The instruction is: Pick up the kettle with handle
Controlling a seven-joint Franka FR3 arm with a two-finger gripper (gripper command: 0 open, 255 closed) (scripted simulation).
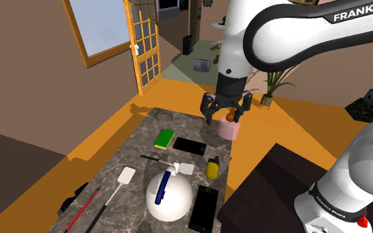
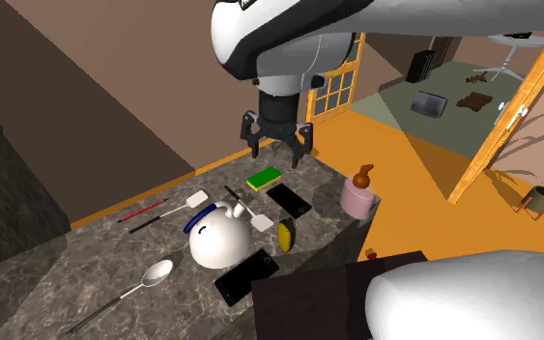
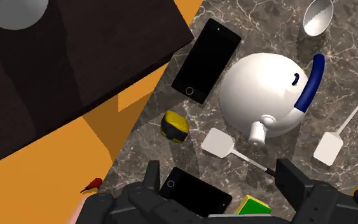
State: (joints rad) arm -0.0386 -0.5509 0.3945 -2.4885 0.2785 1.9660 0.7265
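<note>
The kettle point(image 1: 168, 195) point(image 2: 219, 237) point(image 3: 266, 95) is a white dome with a dark blue handle point(image 3: 309, 86) arching over its top and a short spout. It stands upright on the marbled table point(image 1: 137, 142), near the stand's end. My black gripper point(image 1: 222, 118) point(image 2: 276, 155) point(image 3: 222, 181) hangs open above the table's far end, well apart from the kettle. Nothing lies between its fingers. Directly beneath it are a black phone point(image 3: 195, 191) and a green and yellow sponge point(image 3: 254, 205).
Around the kettle lie a second black phone point(image 3: 206, 59), a yellow and black bottle point(image 3: 175, 125), two white spatulas point(image 3: 220, 143) point(image 3: 329, 147), a spoon point(image 3: 317, 16) and a red pen point(image 1: 82, 208). A pink soap dispenser point(image 1: 230, 128) stands at the far corner. The dark stand point(image 1: 271, 192) borders the table.
</note>
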